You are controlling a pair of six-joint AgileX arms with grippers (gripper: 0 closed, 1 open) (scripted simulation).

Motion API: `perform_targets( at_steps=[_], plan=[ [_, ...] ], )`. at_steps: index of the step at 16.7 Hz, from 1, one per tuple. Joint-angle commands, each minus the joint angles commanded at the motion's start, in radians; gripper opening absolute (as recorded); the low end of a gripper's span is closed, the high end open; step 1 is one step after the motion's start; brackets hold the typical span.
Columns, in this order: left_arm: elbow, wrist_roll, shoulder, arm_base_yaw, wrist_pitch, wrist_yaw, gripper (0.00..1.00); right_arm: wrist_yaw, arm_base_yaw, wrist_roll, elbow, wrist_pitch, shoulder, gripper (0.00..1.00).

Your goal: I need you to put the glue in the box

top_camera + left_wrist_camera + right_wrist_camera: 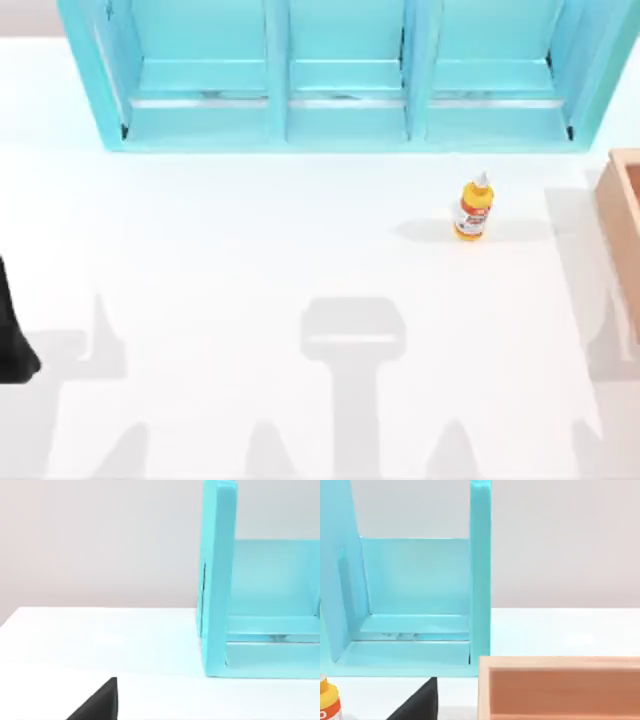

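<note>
Left jaws: a dark fingertip (pixel 97 702) pokes into the left wrist view low over the white table (pixel 250 260); can't tell if the jaws are open or closed. From the top view the left arm (pixel 12 335) sits at the table's left edge, parked, well apart from everything else.

Right jaws: same story, one dark fingertip (pixel 420 702) in the right wrist view, open or closed can't be told. It hangs low over the table, with the box wall just beside it in that view.

Glue (pixel 473 208) stands upright on the table, right of centre, nozzle up, label facing the camera. It is free, nothing touching it. Sits in front of the teal shelf unit (pixel 345 75), below its right compartment, apart from it. In the right wrist view its orange body (pixel 329 702) peeks in at the frame edge.

Box (pixel 622 215) is at the table's right edge, tan, thick walls, cut off by the frame. Near the glue, to its right, not touching. Right wrist view shows its near wall and inside face (pixel 560 687).

Shelf unit spans the far side of the table, three compartments; the left wrist view catches its end panel (pixel 217 580).
</note>
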Motion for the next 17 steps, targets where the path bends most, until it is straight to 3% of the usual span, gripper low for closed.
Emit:
perform_targets(
  at_steps=[7,17],
  plan=[
    [0.0,0.0,0.0,0.0,0.0,0.0,1.0,0.047,0.048,0.006,0.029,0.106,0.145,1.0],
    [0.0,0.0,0.0,0.0,0.0,0.0,1.0,0.32,0.315,0.039,0.198,0.715,0.973,1.0]
  ],
)
